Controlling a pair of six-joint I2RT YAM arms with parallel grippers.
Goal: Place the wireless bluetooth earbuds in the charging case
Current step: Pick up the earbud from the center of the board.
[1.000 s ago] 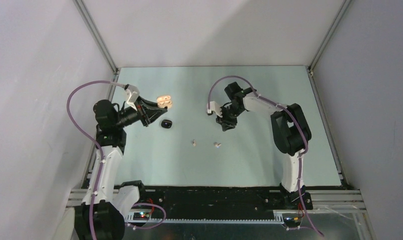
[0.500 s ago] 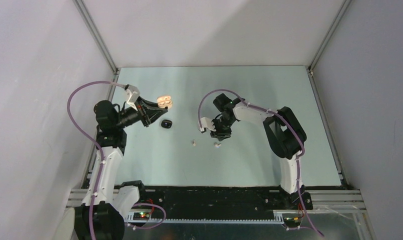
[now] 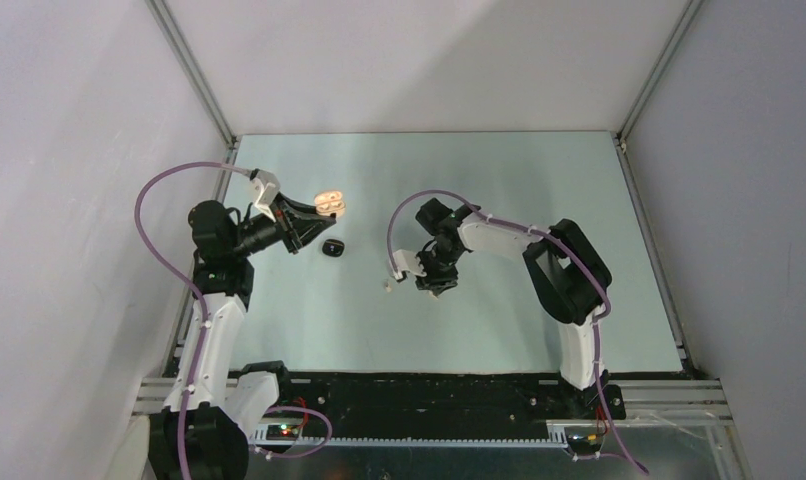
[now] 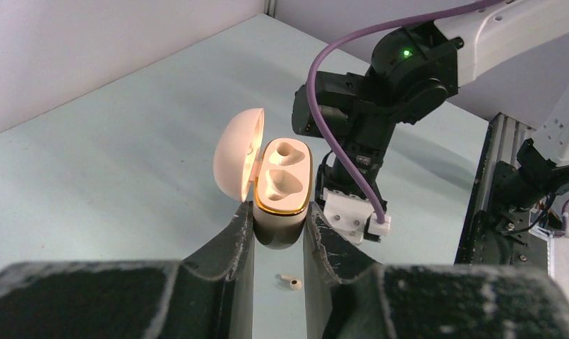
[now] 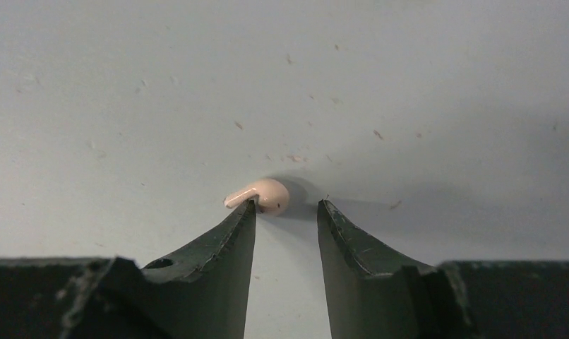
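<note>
right gripper (image 5: pixel 285 206) has swung down-left to centre of the top view, jaws part open, widening, empty, one earbud (image 5: pixel 264 195) at its tips on the table (image 5: pixel 126 85), so pickup looks next; second earbud (image 3: pixel 386 286) just left; left gripper (image 4: pixel 278 220) clamps the open charging case (image 4: pixel 282 185), upper left

Plain pale walls (image 3: pixel 409 60) are enclosing the mint-green tabletop (image 3: pixel 539 170) on the left, far and right sides; aluminium struts (image 3: pixel 192 70) are rising at both far corners.
</note>
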